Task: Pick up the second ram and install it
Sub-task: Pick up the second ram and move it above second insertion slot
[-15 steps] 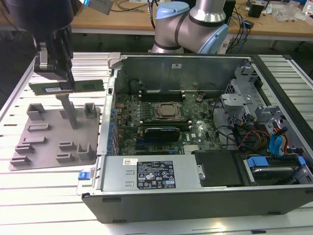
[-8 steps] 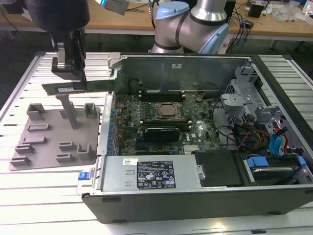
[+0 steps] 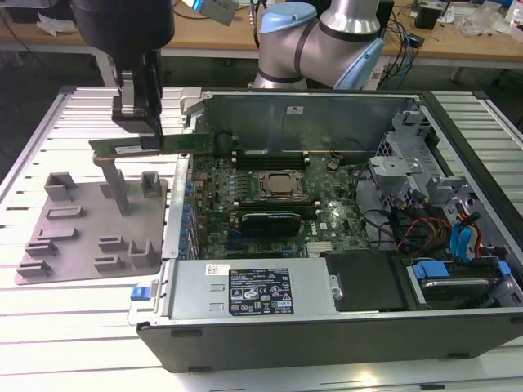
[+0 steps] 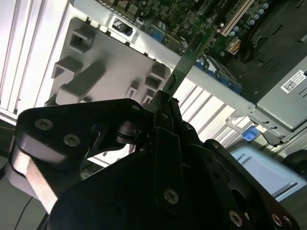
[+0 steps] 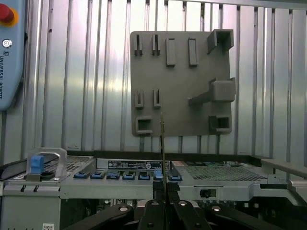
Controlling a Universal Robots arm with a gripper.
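In the exterior view my gripper (image 3: 137, 135) is shut on the second ram (image 3: 184, 144), a long thin green stick held level and lifted off the table. The stick spans from above the grey holder plate (image 3: 90, 245) to the left wall of the open computer case (image 3: 184, 245). The first wrist view shows the ram edge-on (image 4: 189, 60) (image 5: 162, 143), rising out of the closed black fingers (image 4: 165, 120) (image 5: 156, 208). The motherboard (image 3: 327, 220) with its silver processor (image 3: 278, 186) lies inside the case, to the exterior view's right of the stick.
The grey holder plate (image 5: 177, 86) carries several empty slots and an upright post (image 3: 118, 184). The case holds a power supply (image 3: 253, 290), drives and cables (image 3: 458, 237). The arm's base (image 3: 319, 41) stands behind the case. A pendant with a red button (image 5: 5, 14) lies on the slatted table (image 3: 57, 327).
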